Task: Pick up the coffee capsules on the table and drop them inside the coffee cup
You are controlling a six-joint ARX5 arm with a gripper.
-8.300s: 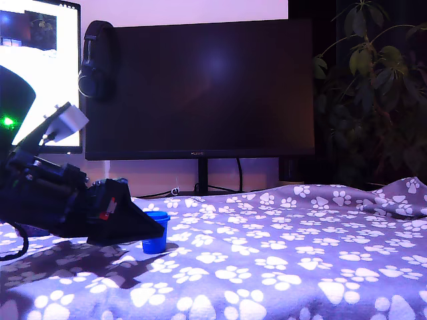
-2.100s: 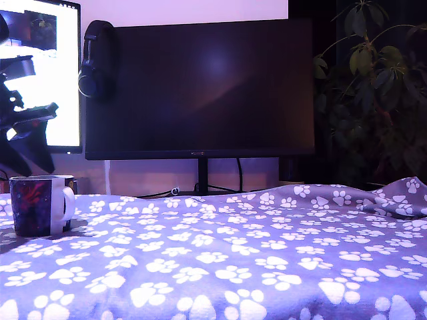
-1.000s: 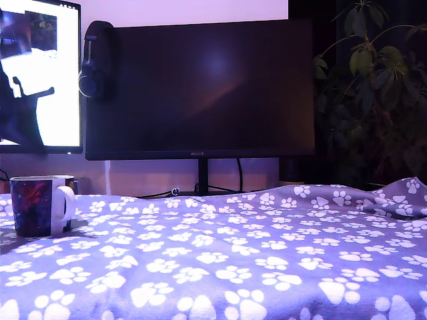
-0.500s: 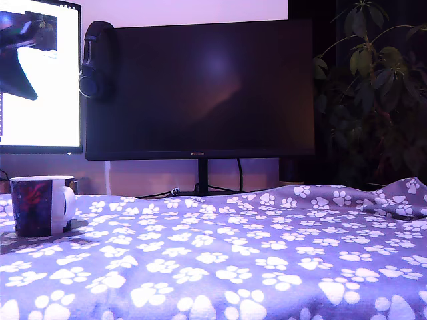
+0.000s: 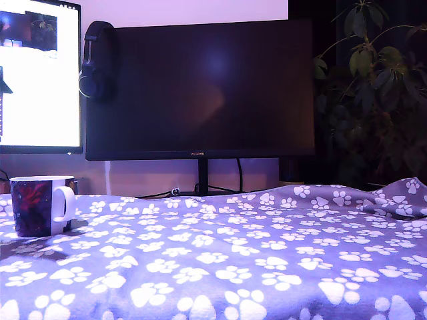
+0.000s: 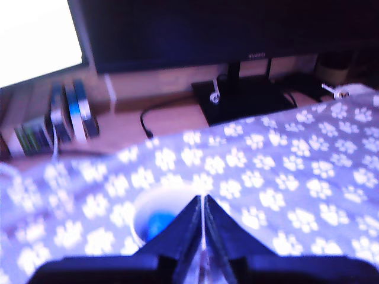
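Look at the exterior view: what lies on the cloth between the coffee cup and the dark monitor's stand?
Only bare paw-print cloth. Nothing stands between the coffee cup and the monitor stand.

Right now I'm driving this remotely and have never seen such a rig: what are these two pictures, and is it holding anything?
One picture is from a fixed camera low at the table's edge: it shows the mug on the paw-print cloth, with monitors behind. The arm is barely in it.

The other is from a camera on the arm's wrist, looking down past the gripper, the dark wedge. Its two fingers are pressed together with nothing between them.

Below it is the mug's open top, with a blue capsule inside. No capsule shows on the cloth.
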